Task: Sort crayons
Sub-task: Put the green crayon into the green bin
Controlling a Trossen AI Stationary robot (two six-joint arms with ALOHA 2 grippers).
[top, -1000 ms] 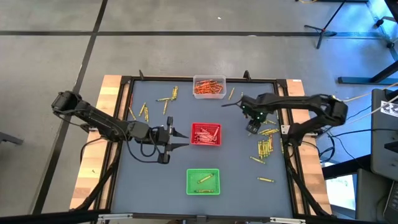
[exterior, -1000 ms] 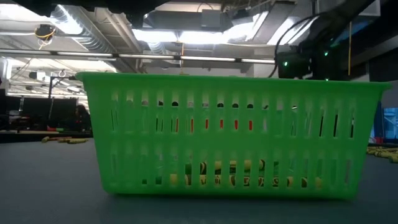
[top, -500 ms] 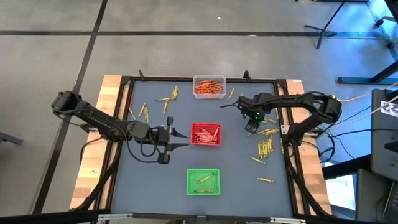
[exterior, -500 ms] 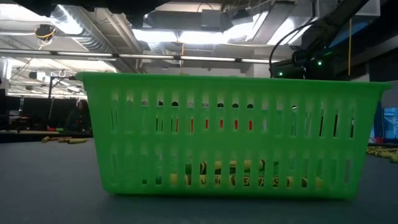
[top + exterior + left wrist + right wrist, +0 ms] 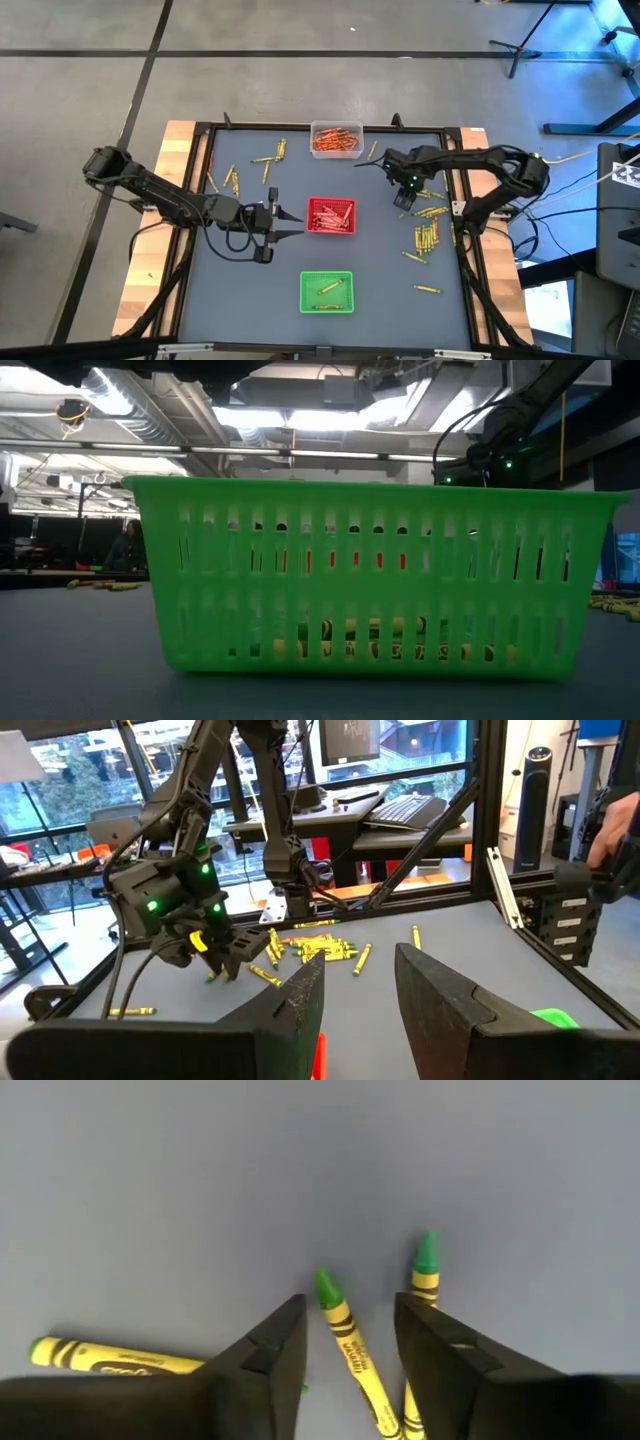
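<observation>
The desk [image 5: 250, 290] is a grey-blue square surface framed in black, with wooden side panels, and both dark arms reach in over it from either side. The left arm stretches from the left edge toward the middle, and its left tool [image 5: 290, 222] waits just beside the left wall of the red tray [image 5: 331, 216]; in its own wrist view the two fingers [image 5: 440, 995] stand a little apart with nothing between them. The right arm bends in from the right edge, and its right tool [image 5: 402, 200] points down at the desk near the upper right; in the right wrist view its fingers [image 5: 270, 1350] are parted around the shaft of a green-tipped yellow crayon [image 5: 345, 1342] lying on the desk, not visibly pinching it. Three trays sit down the middle: a clear tray [image 5: 336, 127] at the far edge filled with orange crayons [image 5: 335, 142], the red tray in the centre holding red crayons [image 5: 329, 214], and a green tray [image 5: 327, 274] nearest the front with a few yellow-green crayons [image 5: 328, 288] inside. Loose yellow-green crayons lie scattered in the upper left [image 5: 268, 158] and in a denser cluster on the right [image 5: 426, 236], just below the right tool.
</observation>
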